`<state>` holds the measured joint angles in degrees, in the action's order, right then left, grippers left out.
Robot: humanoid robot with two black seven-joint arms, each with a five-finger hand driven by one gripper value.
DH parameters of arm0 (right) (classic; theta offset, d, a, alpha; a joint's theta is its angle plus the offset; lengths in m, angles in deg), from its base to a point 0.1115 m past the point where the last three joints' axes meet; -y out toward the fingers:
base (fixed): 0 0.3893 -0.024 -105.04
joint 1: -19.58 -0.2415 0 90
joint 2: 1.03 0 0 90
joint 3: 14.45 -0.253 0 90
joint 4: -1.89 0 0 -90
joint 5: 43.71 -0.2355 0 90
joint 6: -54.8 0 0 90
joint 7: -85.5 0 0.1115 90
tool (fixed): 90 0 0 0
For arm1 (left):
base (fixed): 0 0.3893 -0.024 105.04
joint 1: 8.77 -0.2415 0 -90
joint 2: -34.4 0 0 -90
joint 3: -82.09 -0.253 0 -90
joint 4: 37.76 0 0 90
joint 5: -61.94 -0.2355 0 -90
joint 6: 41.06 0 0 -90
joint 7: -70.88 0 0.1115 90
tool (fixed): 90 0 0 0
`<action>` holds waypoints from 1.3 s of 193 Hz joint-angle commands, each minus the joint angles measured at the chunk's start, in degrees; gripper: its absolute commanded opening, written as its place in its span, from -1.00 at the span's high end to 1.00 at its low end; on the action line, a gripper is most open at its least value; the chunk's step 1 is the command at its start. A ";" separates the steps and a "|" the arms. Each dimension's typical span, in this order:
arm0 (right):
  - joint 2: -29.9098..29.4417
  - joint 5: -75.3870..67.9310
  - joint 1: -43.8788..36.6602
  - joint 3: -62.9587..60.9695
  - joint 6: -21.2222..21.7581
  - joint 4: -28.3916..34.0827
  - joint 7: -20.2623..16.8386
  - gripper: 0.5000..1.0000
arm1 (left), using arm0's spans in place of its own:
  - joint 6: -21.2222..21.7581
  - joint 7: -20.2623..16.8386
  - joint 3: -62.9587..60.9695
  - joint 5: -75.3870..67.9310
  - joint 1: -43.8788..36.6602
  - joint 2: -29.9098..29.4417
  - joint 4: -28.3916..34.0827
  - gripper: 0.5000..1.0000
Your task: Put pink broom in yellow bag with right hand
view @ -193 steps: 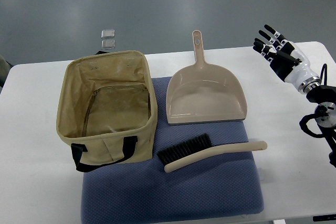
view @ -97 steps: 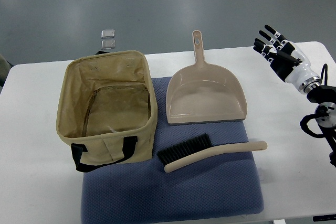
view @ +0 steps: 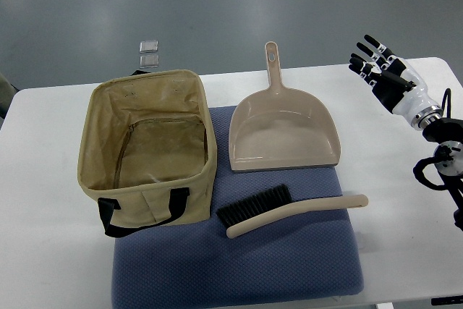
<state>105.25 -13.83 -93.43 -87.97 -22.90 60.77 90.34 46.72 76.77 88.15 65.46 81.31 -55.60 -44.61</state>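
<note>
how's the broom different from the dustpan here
The broom is a slim curved stick with black bristles at its left end; the dustpan is a wide, shallow scoop with no bristles. The broom lies roughly left to right across the blue mat; the dustpan's handle points toward the table's far edge. The dustpan's handle has a hole in its tip; none shows on the broom. Both are the same pinkish-beige plastic, and both rest untouched.

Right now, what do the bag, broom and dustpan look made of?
Bag: soft woven fabric, matte tan-yellow, slack creased walls, black webbing handle.
Broom: likely moulded plastic handle, smooth beige-pink; black bristles, fibre type unclear.
Dustpan: rigid plastic by its look, same colour, slight sheen, one-piece with a hang hole.
All rest partly on a blue textured mat, probably fabric.
</note>
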 commanded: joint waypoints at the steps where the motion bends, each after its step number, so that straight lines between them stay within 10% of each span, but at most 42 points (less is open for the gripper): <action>1: 0.07 0.00 -0.02 -0.04 0.00 0.00 0.00 -0.70 | 0.02 0.00 0.00 0.00 0.00 0.00 0.00 -1.00; 171: 3.41 0.97 -0.02 0.31 3.78 0.71 0.18 -0.70 | 0.02 0.00 0.00 0.00 0.00 0.00 0.00 -1.00; 251: 12.64 23.03 -0.11 2.42 17.58 6.24 0.53 -0.69 | 0.02 0.00 0.00 0.00 0.00 0.00 0.00 -1.00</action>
<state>115.54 1.89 -93.70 -86.65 -8.36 64.20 90.83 46.74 76.77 88.15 65.45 81.32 -55.60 -44.61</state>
